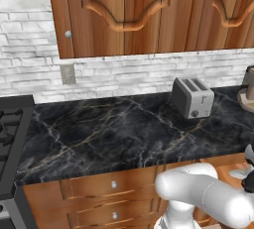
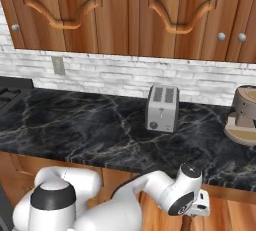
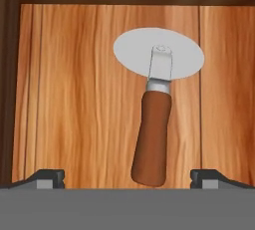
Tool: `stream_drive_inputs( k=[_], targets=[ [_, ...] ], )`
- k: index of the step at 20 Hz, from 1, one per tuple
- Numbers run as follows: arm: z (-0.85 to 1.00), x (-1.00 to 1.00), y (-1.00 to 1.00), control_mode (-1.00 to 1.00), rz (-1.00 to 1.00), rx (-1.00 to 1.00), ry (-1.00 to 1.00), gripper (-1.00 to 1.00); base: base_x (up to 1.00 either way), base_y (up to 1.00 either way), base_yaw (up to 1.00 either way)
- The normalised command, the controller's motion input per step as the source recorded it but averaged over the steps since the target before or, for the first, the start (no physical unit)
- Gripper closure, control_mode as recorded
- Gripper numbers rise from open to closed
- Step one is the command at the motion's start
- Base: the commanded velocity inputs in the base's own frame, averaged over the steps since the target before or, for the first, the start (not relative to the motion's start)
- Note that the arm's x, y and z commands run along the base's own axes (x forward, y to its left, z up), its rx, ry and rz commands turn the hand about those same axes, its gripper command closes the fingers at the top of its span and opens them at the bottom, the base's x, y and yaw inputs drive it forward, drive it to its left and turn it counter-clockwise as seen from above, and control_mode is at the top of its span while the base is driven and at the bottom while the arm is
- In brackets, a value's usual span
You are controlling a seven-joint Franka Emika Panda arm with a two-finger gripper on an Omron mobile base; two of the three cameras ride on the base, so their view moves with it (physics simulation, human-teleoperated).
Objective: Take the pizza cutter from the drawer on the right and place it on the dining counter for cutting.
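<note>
Lying in drawer (image 3: pixel 74 99): pizza cutter (image 3: pixel 153 119).

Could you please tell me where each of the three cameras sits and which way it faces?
Left base view: behind the arm's left, looking forward and down at the worktop and toaster; white arm lower right.
Right base view: behind the arm's right, facing the same worktop and toaster; arm lower left.
Hand view: on the hand, looking into the drawer at the pizza cutter; the open gripper straddles its handle.
</note>
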Motion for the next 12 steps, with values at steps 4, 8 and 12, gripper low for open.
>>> stream_drive_inputs(
  k=[4, 8, 12],
  targets=[
    [-0.17, 0.07, -0.02, -1.00, 0.00, 0.00, 0.00, -1.00, 0.00, 0.00, 0.00],
    [-0.20, 0.10, -0.10, -1.00, 0.00, 0.00, 0.00, -1.00, 0.00, 0.00, 0.00],
    [-0.26, 0.01, -0.08, -1.00, 0.00, 0.00, 0.00, -1.00, 0.00, 0.00, 0.00]
  ],
)
